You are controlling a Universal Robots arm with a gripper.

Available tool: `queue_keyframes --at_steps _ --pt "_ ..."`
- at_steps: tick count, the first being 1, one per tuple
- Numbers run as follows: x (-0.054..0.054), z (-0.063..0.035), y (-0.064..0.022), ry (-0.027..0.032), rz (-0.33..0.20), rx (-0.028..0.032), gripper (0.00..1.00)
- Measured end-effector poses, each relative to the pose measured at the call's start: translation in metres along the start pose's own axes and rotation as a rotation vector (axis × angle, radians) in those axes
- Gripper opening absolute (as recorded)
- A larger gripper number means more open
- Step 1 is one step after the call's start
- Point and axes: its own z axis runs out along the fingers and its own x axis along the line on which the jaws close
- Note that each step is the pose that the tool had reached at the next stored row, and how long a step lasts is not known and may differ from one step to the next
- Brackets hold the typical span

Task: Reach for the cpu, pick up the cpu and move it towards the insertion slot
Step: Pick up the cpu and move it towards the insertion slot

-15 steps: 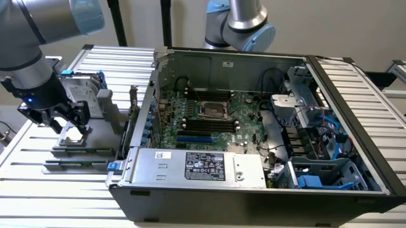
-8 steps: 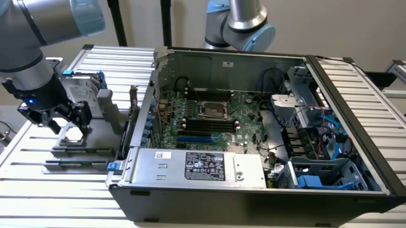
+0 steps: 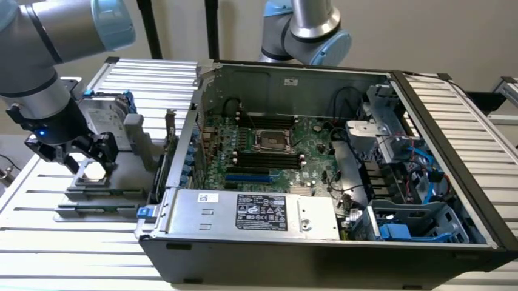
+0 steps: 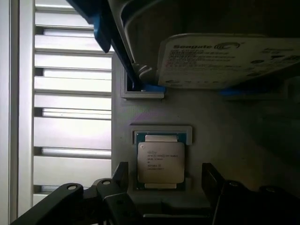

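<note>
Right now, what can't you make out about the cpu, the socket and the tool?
- cpu: printed lettering too small to read, wrist view; in the exterior view the tool covers part of it.
- insertion slot: contacts too small to see, exterior view.
- hard drive: label cut off by the wrist view's edge.

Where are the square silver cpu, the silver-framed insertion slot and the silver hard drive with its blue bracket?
square silver cpu (image 4: 160, 161): wrist view, middle of its metal top.
silver-framed insertion slot (image 3: 270, 140): exterior view, its dark centre.
silver hard drive (image 4: 220, 61): wrist view, its white label.
</note>
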Motion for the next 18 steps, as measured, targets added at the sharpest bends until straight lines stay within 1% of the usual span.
queue_keyframes --at_steps 7,18 --pt "0.0003 0.0019 0.0024 0.0000 0.000 0.0022 0.73" --pt "0.0014 0.0046 0.0072 0.0005 0.000 0.0123 0.73"
